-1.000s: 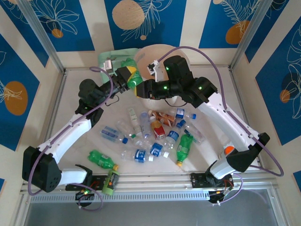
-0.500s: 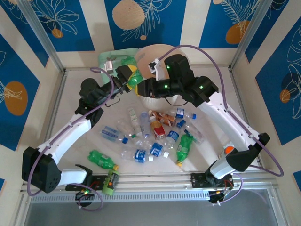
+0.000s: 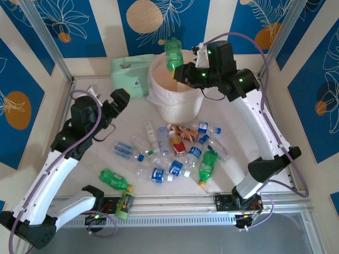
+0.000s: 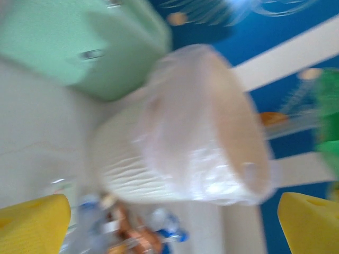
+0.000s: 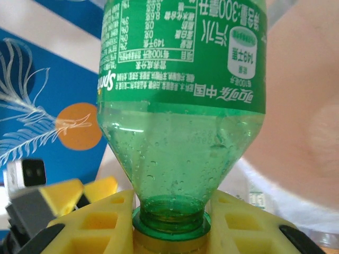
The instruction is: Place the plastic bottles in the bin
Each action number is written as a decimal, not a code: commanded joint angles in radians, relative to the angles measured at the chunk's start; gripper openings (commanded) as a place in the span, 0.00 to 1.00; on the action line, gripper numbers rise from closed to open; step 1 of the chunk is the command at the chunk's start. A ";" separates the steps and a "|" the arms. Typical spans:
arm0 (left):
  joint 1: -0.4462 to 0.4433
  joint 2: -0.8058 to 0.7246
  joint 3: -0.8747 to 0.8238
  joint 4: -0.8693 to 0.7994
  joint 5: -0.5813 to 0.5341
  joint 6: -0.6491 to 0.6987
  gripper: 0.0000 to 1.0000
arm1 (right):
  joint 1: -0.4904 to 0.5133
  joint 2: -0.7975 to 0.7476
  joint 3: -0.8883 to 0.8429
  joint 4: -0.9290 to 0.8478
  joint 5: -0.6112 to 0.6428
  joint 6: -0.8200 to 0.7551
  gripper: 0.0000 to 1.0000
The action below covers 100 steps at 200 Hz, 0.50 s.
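Note:
My right gripper point(image 3: 179, 71) is shut on the neck of a green bottle point(image 3: 172, 53) and holds it bottom-up above the bin point(image 3: 168, 108), a cream bucket lined with a white bag. In the right wrist view the yellow fingers point(image 5: 79, 227) clamp the green bottle point(image 5: 180, 132) just above its cap. My left gripper point(image 3: 117, 103) stands open left of the bin with nothing in it. Its view is blurred, with the bin point(image 4: 185, 137) ahead between the fingertips point(image 4: 32, 225). Several plastic bottles point(image 3: 175, 148) lie in a heap in front of the bin.
A flat pale-green pouch point(image 3: 130, 74) lies behind and left of the bin. One green bottle point(image 3: 115, 180) lies apart near the front left and another point(image 3: 207, 165) at the heap's right. The metal rail point(image 3: 175, 203) runs along the near edge.
The left gripper let go of the green bottle, opened wide and drew back down-left. The right gripper took the bottle by its neck and lifted it up over the bin.

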 commanded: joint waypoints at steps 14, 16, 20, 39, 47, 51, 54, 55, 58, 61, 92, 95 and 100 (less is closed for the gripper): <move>0.004 -0.073 -0.057 -0.392 -0.183 -0.014 0.98 | -0.068 0.055 0.049 -0.055 -0.008 -0.019 0.27; 0.004 -0.076 -0.058 -0.402 -0.183 -0.015 0.98 | -0.070 0.057 0.050 -0.056 -0.007 -0.021 0.27; 0.004 -0.078 -0.060 -0.420 -0.184 -0.015 0.98 | -0.076 0.065 0.057 -0.062 -0.002 -0.025 0.27; 0.004 -0.087 -0.068 -0.503 -0.183 -0.027 0.98 | -0.092 0.097 0.085 -0.086 0.014 -0.041 0.28; 0.004 -0.092 -0.073 -0.543 -0.186 -0.042 1.00 | -0.100 0.115 0.097 -0.097 0.017 -0.042 0.30; 0.004 -0.096 -0.078 -0.562 -0.189 -0.052 1.00 | -0.102 0.122 0.101 -0.102 0.017 -0.042 0.31; 0.004 -0.101 -0.081 -0.577 -0.191 -0.060 1.00 | -0.104 0.127 0.105 -0.104 0.016 -0.043 0.33; 0.004 -0.102 -0.083 -0.581 -0.191 -0.063 1.00 | -0.105 0.129 0.106 -0.104 0.016 -0.043 0.33; 0.004 -0.107 -0.087 -0.594 -0.192 -0.071 1.00 | -0.108 0.135 0.110 -0.104 0.013 -0.045 0.34; 0.004 -0.112 -0.093 -0.606 -0.194 -0.079 1.00 | -0.110 0.140 0.112 -0.104 0.012 -0.046 0.36; 0.004 -0.173 -0.174 -0.702 -0.171 -0.180 1.00 | -0.115 0.187 0.180 -0.131 -0.001 -0.058 0.67; 0.004 -0.176 -0.180 -0.708 -0.166 -0.187 1.00 | -0.115 0.190 0.186 -0.134 -0.001 -0.060 0.69; 0.004 -0.180 -0.191 -0.716 -0.156 -0.198 1.00 | -0.113 0.191 0.195 -0.138 -0.002 -0.062 0.72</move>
